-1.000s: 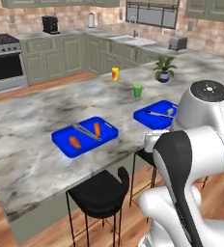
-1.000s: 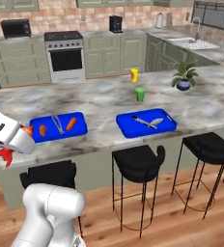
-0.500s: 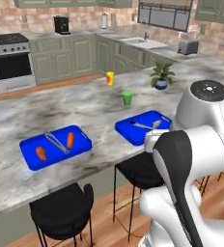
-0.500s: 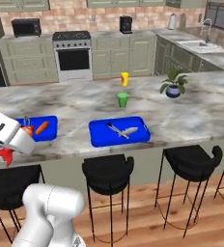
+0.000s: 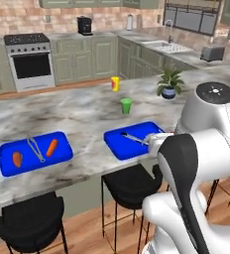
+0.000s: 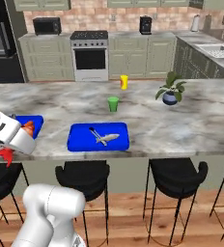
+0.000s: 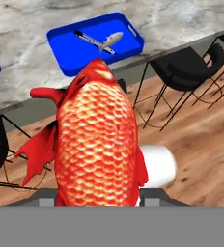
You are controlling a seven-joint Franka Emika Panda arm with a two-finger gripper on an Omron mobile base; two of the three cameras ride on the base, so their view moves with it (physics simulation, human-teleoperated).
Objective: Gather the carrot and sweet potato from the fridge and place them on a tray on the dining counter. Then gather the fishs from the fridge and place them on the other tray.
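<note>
Kitchen background: brick wall (image 6: 133, 10), green cabinets (image 5: 89, 59), steel oven (image 6: 90, 57), window (image 5: 191, 20) above sink (image 5: 162, 46), wooden floor (image 6: 181, 222), black stools (image 6: 175, 177) along the marble worktop (image 5: 77, 111).

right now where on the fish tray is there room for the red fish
The left end of the blue tray is bare, beyond the pale fish and the tongs, which crowd its middle. The red fish sits in the tool.

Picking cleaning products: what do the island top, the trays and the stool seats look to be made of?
Island top: polished marble, judging by grey-white veining. Trays: glossy blue plastic, probably, with uniform colour and moulded rims. Stool seats: black padded leather or vinyl, on thin black metal-looking legs.
</note>
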